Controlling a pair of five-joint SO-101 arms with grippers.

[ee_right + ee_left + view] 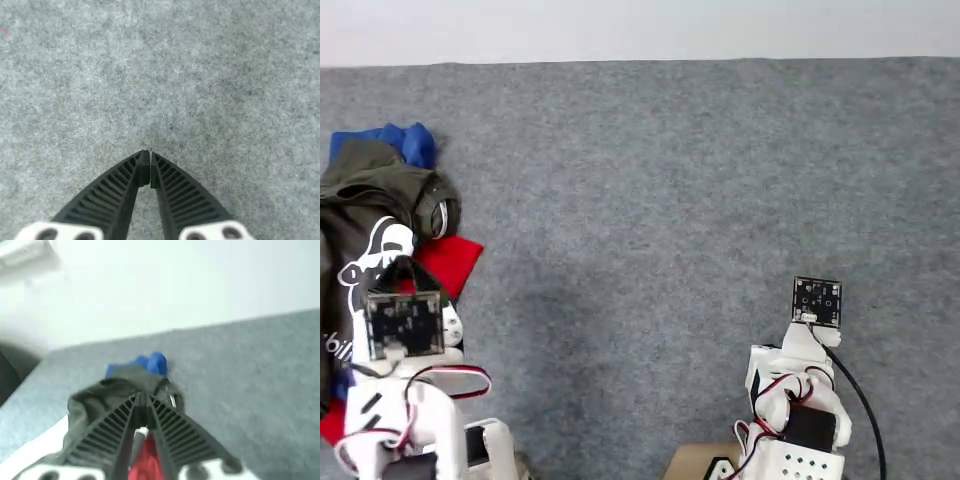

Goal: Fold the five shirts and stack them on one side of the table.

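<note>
A heap of crumpled shirts lies at the table's left edge. It holds a blue shirt (405, 143) at the far end, an olive shirt (380, 185), a black shirt with white print (365, 262) and a red shirt (448, 262). My left arm (405, 325) stands over the near part of the heap. My left gripper (142, 400) is shut, its tips pointing at the olive shirt (107, 392), with the blue shirt (150, 362) beyond and red cloth (145, 465) beneath. My right gripper (146, 154) is shut over bare grey mat, and the right arm (817, 300) sits at the near right.
The grey mat (700, 180) covers the table, with open room across its middle and right. A white wall (640, 25) runs behind the far edge. A brown flat piece (695, 462) shows at the near edge beside the right arm's base.
</note>
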